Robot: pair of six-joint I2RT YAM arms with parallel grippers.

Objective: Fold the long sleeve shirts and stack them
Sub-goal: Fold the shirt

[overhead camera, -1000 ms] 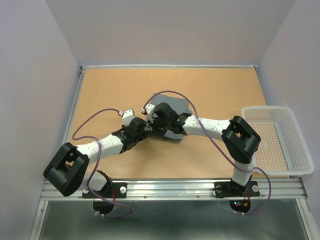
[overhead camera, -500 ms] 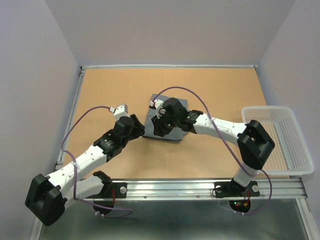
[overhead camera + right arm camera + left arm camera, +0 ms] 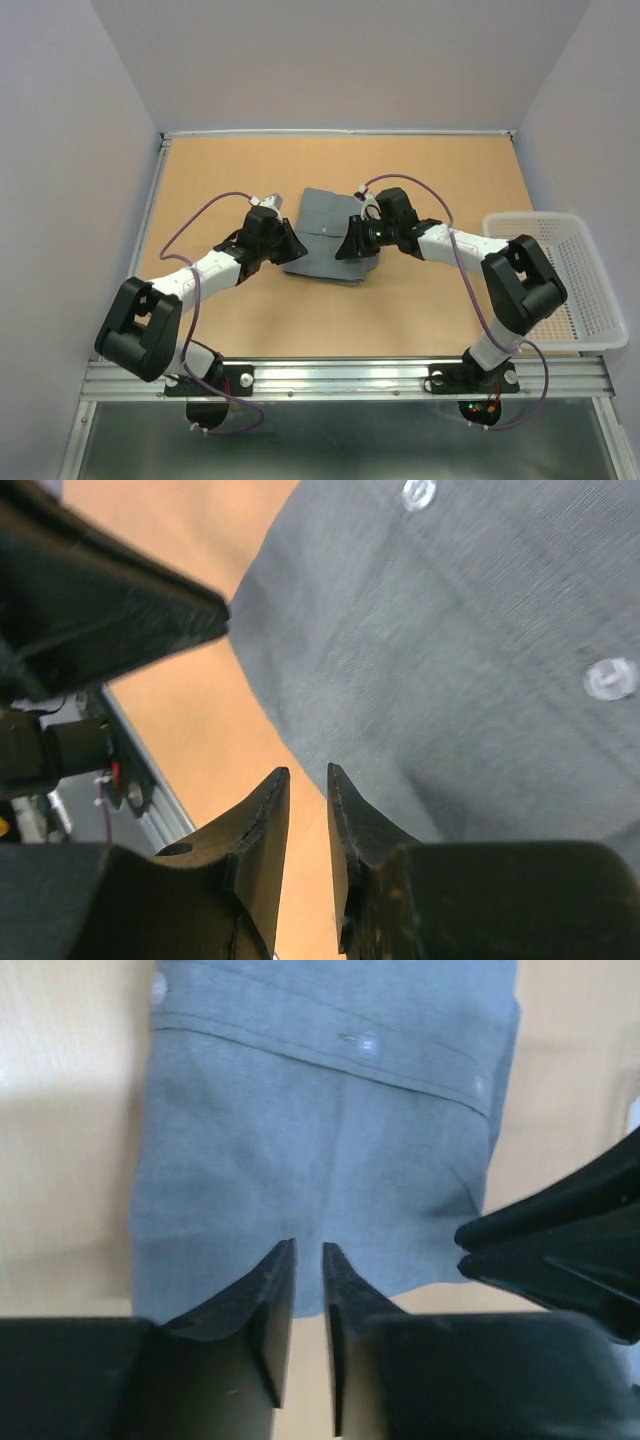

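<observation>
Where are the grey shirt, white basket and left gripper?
grey shirt [image 3: 322,235]: top view, middle of the folded cloth.
white mesh basket [image 3: 535,216]: top view, far rim.
left gripper [image 3: 309,1247]: left wrist view, between its fingertips.

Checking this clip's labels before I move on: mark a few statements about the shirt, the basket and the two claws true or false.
1. The grey shirt lies folded on the table. True.
2. The shirt sits in the white basket. False: the basket stands at the table's right edge with no shirt in it, and the shirt is mid-table.
3. The left claw and the right claw are at opposite edges of the shirt. True.
4. The left claw holds a sleeve lifted off the table. False: its jaws stand a narrow gap apart with nothing between them, and the shirt lies flat.
5. Pale buttons show on the shirt. True.
</observation>
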